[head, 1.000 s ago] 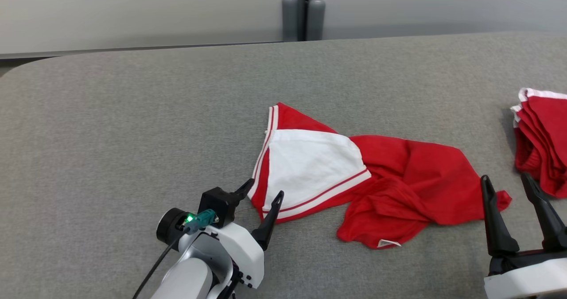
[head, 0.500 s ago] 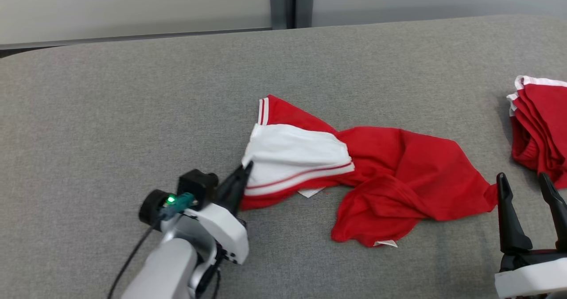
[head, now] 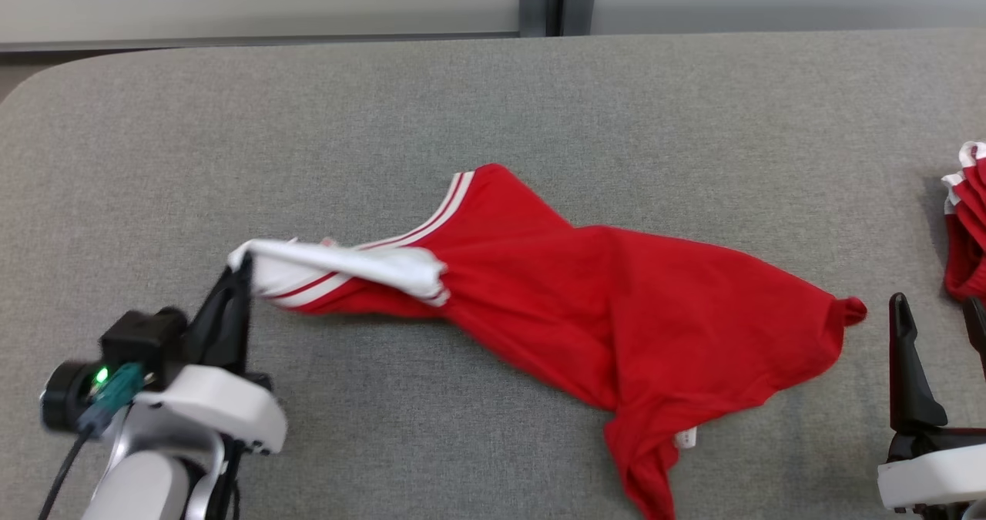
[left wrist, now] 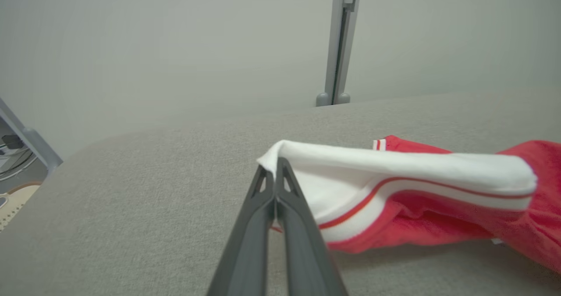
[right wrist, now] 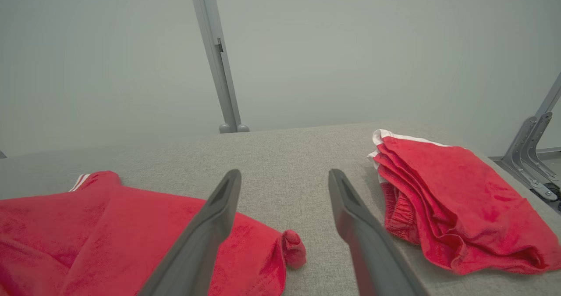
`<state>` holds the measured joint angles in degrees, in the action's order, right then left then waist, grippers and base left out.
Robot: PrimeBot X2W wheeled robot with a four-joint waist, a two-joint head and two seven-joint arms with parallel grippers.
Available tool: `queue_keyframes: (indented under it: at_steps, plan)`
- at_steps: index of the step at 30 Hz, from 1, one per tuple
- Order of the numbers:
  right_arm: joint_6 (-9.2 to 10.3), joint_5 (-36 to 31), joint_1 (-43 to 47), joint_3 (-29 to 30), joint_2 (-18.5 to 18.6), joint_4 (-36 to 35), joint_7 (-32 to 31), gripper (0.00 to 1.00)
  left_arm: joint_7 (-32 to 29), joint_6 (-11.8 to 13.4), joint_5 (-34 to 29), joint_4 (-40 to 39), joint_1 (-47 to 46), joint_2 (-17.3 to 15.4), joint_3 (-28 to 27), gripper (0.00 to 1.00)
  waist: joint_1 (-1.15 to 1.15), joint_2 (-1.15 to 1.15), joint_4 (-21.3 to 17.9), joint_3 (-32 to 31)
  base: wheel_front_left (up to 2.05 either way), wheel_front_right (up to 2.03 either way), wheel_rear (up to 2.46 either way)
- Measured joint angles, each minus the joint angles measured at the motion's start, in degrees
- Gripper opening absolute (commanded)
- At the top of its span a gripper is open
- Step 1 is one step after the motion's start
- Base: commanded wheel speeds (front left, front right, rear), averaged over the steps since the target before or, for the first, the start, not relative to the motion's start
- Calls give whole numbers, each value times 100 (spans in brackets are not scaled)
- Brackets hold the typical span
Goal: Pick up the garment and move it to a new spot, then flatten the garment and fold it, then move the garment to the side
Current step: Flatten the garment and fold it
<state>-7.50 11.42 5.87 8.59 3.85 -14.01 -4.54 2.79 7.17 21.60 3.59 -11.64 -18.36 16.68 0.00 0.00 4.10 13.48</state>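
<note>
garment point(head: 616, 304) corner pinched in left claw point(head: 242, 266); right claw point(head: 936, 310) spread.

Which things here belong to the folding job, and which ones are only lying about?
Job:
- garment, white end gripped by the shut left jaws
- table under it

Lying about:
- red pile at the table's right end
- grey post behind the table
</note>
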Motion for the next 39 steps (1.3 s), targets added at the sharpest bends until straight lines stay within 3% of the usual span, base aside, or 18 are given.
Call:
queue_keyframes:
  at_steps: [3,5,6,7,13,17,25,39]
  plan:
    - [0,1,-25,27,-5,0,-8,100,-58,156,225,-47,414,-102,-286,0,0,0,24,74,0,0,0]
    - [0,-2,-100,15,-8,-5,-10,100,-58,118,493,127,683,-15,-338,0,0,0,21,136,0,0,0]
    - [0,-4,-123,5,-7,-5,-22,100,-26,38,602,229,704,69,-310,39,0,0,21,151,0,0,0]
    - [0,-13,-127,-16,0,-3,-25,100,93,-43,709,293,720,181,-300,100,0,0,23,154,0,0,0]
    - [0,-100,-143,-135,80,-38,-62,100,858,-140,769,543,716,481,-352,100,0,0,44,-4,0,0,0]
    - [1,-152,-63,-180,88,-103,-127,100,1127,-105,566,390,617,478,-444,100,0,0,84,-209,0,0,0]
    - [0,-254,380,-424,55,-123,-235,100,1193,73,-20,33,666,416,-293,100,0,0,117,-745,0,0,0]
    - [0,-241,561,-653,-4,-166,-347,100,983,198,-97,-127,837,357,-134,100,0,0,152,-982,0,0,0]
